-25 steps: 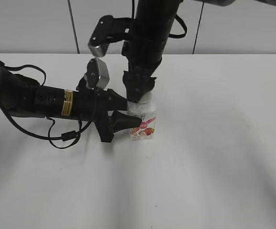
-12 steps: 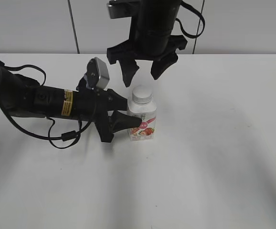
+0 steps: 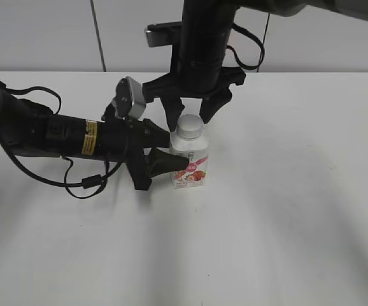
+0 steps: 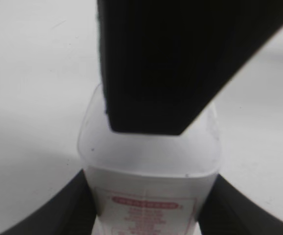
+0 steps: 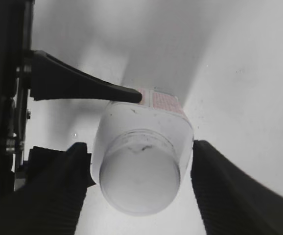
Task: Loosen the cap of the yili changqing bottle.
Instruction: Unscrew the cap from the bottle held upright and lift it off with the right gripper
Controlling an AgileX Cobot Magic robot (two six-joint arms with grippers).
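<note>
The yili changqing bottle (image 3: 191, 167) stands upright on the white table, white with a red-pink label. Its white cap (image 3: 189, 127) sits on the neck. My left gripper (image 3: 173, 157) comes in from the left and is shut on the bottle's body; in the left wrist view its jaws (image 4: 149, 218) press both sides of the bottle (image 4: 149, 171). My right gripper (image 3: 189, 116) hangs from above, open, one finger on each side of the cap without touching it. The right wrist view shows the cap (image 5: 139, 178) between the open fingers (image 5: 140, 193).
The white table (image 3: 286, 210) runs all round the bottle, with a grey panelled wall behind. The left arm and its cables (image 3: 50, 137) lie across the table's left side. The right arm (image 3: 203, 38) stands above the bottle.
A few seconds ago my right gripper was shut down over the cap. It lifted, opened and turned, and now it has come back down open around the cap. The left gripper has not moved.
</note>
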